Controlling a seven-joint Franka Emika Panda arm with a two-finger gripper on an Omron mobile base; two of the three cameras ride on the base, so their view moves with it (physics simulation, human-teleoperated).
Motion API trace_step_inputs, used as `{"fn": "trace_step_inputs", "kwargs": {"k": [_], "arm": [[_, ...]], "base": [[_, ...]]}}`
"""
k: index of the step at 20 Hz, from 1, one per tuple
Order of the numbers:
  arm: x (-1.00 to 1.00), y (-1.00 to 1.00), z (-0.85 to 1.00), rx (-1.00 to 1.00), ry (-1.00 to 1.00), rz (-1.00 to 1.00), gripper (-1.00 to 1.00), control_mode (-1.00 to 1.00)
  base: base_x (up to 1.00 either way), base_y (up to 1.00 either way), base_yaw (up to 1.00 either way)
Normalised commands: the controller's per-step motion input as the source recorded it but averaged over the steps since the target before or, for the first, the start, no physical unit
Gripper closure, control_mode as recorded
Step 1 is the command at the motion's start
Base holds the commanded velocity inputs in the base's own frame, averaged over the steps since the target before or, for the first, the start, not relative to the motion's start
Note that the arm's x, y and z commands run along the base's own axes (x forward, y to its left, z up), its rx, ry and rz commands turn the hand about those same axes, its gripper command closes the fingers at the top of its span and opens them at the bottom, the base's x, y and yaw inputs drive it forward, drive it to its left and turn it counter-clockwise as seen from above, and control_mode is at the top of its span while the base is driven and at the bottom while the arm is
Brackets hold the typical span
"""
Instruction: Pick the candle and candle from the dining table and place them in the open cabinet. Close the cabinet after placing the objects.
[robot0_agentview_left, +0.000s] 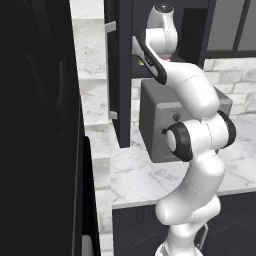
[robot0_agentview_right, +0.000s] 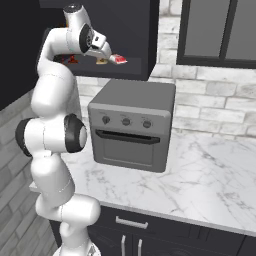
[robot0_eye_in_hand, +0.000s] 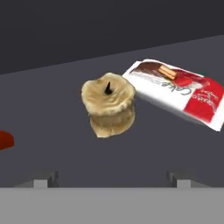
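- Right now the beige candle sits on the dark shelf of the cabinet, just in front of the gripper.
- It stands up on its base, with its little black wick at the top, and it looks lumpy and melted.
- It sits out past the two finger tips, about midway between them, and it does not touch either one.
- A red and white snack packet lies flat just beside the candle, on its right in the hand view, and seems to touch it or nearly so.
- A bit of something red peeks in at the left edge of the hand view; I cannot tell what it is.
- The white arm stands tall beside the grey toaster oven, which sits on the marble counter.
- The arm bends at its dark elbow joint, goes straight up, then turns at the top so the hand reaches into the cabinet.
- From the right base view, the gripper sits at the shelf, close to the packet and a small beige thing.
- The cabinet door hangs open, seen edge-on in the left base view.
- The gripper's jaws are spread wide apart and hold nothing.
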Motion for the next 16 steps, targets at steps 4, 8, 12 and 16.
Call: {"fn": "trace_step_inputs", "kwargs": {"k": [4,8,12,16], "arm": [[-0.84,0.0,0.0,0.0,-0.11,0.0,-1.0,-1.0],[-0.91,0.0,0.0,0.0,-0.11,0.0,-1.0,-1.0],[-0.89,-0.01,0.0,0.0,-0.1,0.0,-1.0,-1.0],[-0.87,-0.07,0.0,0.01,-0.06,0.0,-1.0,-1.0]], "base": [[0.0,0.0,0.0],[0.0,0.0,0.0],[0.0,0.0,0.0],[0.0,0.0,0.0]]}}
